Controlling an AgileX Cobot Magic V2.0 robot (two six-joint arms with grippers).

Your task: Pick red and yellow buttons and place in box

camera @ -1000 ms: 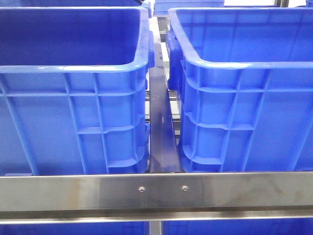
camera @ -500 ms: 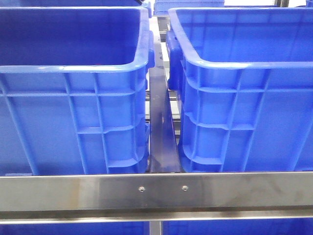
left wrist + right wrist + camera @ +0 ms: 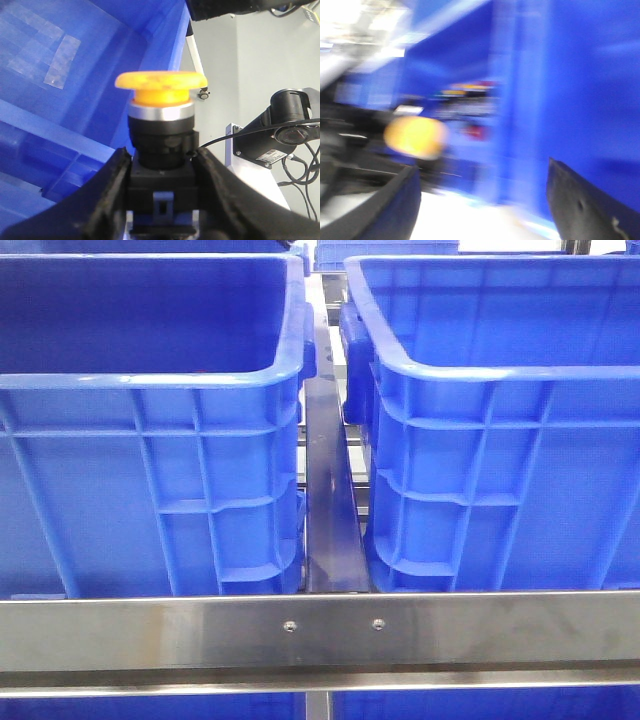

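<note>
Jaws grip yellow button (image 3: 161, 90); base visible.

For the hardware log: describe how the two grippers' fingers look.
The left gripper has matte black fingers, thick at the base, tapering and curving inward. The right gripper view is motion-blurred; its fingers look dark with a blue sheen, one showing a small hole.

Probably an industrial workshop or lab: blue plastic crates (image 3: 150, 420) sit on a stainless-steel rack (image 3: 320, 635).

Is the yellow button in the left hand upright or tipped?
Upright: the yellow button sits cap-up, its black base clamped between the left hand fingers.
</note>
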